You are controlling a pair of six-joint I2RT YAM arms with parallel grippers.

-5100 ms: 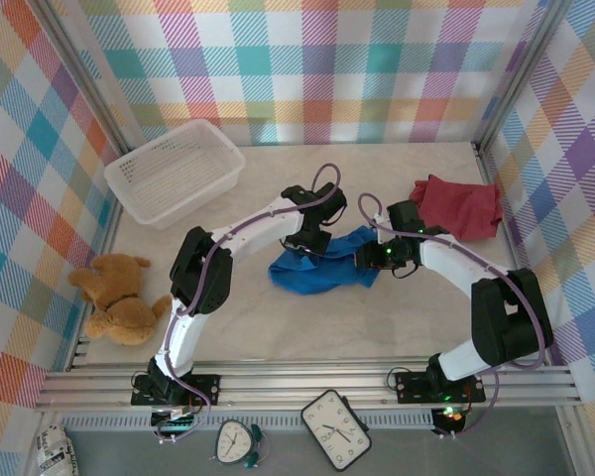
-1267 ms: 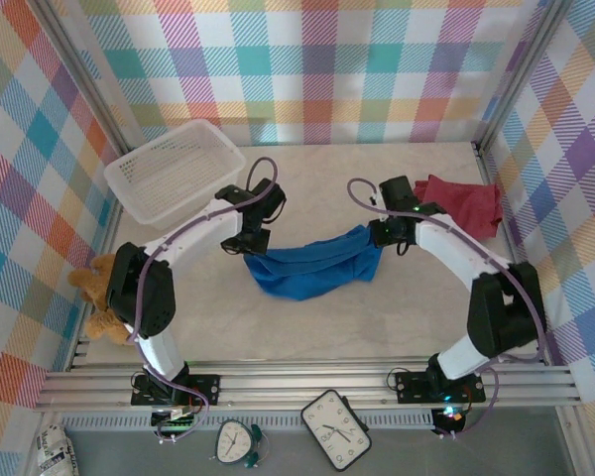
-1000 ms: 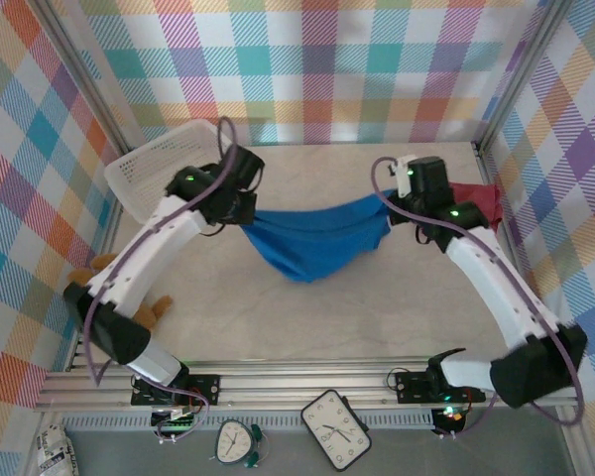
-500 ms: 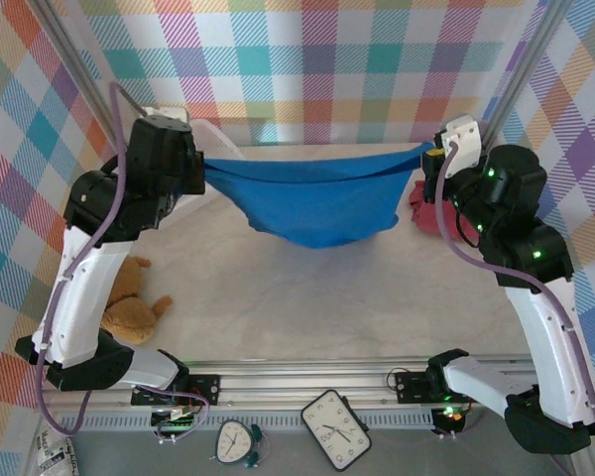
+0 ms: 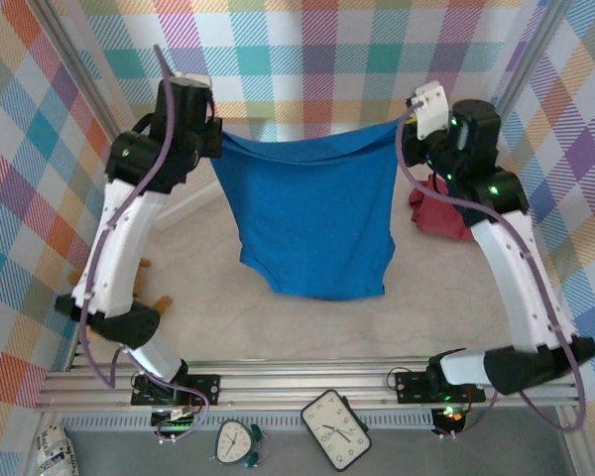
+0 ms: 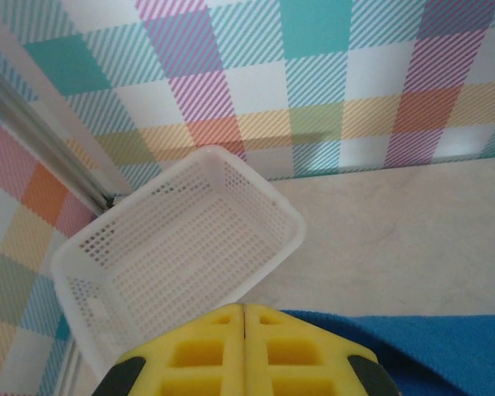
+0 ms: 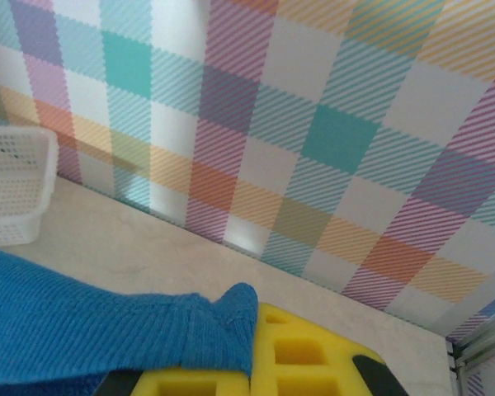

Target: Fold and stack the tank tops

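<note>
Change: the blue tank top [image 5: 312,213] was a crumpled lump lying on the surface [image 5: 307,327] between the arms a few seconds ago. Now it is up in the air and opened out like a sheet. Its lower hem hangs loose on the near side and its top edge is pulled taut between the two wrists. Can't tell if the hem clears the surface.

Reading: the lift-and-spread looks about done. Nothing is folded or stacked yet. Laying it flat for the first fold is probably what's due.

Pose: the left arm [image 5: 129,228] has gone from low and bent to tall, wrist tipped inward at the top. The right arm [image 5: 516,258] mirrors it. Both wrists are high near the checked back wall [image 5: 307,59] and well apart.

- The left fingers [image 6: 200,355] are clenched, pads pressed together, pinching one top corner. Blue cloth sits right beside them in the left wrist view.
- The right fingers [image 7: 307,356] are clenched on the other corner, cloth bunched over one pad.

Farther back, the dark red tank top heap [image 5: 431,210] lies on the surface behind the right arm, apart from both arms. The white basket [image 6: 173,247] sits in the far left corner.
</note>
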